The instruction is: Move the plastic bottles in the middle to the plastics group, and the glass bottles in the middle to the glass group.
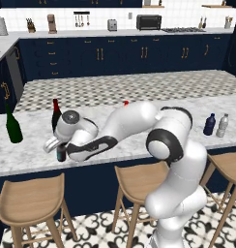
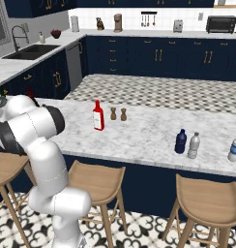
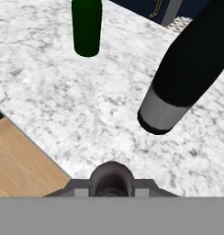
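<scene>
My gripper [image 1: 59, 147] is at the counter's left front, shut on the slim dark brown bottle with a teal label [image 1: 61, 155]; the bottle's dark round top [image 3: 111, 176] sits between the fingers in the hand view. Just behind it stands the near-black wine bottle with a red neck [image 1: 56, 114] [image 3: 187, 69], and further left the dark green wine bottle [image 1: 13, 127] [image 3: 87, 27]. The flat red bottle [image 2: 98, 115] stands mid-counter, mostly hidden by my arm in the left base view. Far right, the dark blue bottle [image 1: 210, 124] [image 2: 181, 141] stands beside the pale grey translucent bottle [image 1: 222, 126] [image 2: 194, 145].
Two small brown shakers [image 2: 118, 114] stand right of the red bottle. Another pale bottle with a blue cap [image 2: 234, 148] is at the counter's right edge. Wooden stools [image 1: 30, 198] line the front of the marble counter [image 1: 28, 150], whose front edge is close under the gripper.
</scene>
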Controlling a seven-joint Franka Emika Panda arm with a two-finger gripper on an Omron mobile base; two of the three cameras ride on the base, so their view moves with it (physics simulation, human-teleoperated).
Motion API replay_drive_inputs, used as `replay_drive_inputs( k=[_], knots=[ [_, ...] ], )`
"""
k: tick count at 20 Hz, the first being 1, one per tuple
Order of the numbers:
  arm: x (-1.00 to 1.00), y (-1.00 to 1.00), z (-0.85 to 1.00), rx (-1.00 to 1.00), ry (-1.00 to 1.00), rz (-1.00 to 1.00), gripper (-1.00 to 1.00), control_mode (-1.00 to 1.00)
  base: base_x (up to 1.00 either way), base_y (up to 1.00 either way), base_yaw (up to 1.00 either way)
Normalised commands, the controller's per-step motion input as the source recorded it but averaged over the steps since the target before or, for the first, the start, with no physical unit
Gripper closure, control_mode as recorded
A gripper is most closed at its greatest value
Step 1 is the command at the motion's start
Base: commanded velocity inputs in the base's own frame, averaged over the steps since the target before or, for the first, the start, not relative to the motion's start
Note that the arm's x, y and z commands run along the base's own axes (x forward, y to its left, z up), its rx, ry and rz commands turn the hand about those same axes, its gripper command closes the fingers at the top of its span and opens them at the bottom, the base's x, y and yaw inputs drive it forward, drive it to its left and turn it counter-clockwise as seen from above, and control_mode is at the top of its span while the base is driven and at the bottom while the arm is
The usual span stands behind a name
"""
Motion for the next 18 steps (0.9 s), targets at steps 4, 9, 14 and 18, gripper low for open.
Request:
replay_drive_inputs(
  k=[4,9,14,18],
  knots=[
    [0.22,0.00,-0.03,0.00,0.00,0.00,1.00,-1.00,0.00,0.00,0.00],
    [0.09,0.00,-0.31,0.00,0.00,0.00,1.00,-1.00,0.00,0.00,0.00],
    [0.10,0.00,-0.46,0.00,0.05,-0.01,1.00,-1.00,0.00,0.00,0.00],
    [0.14,-0.01,-0.47,0.00,0.02,-0.01,1.00,-1.00,0.00,0.00,0.00]
  ],
)
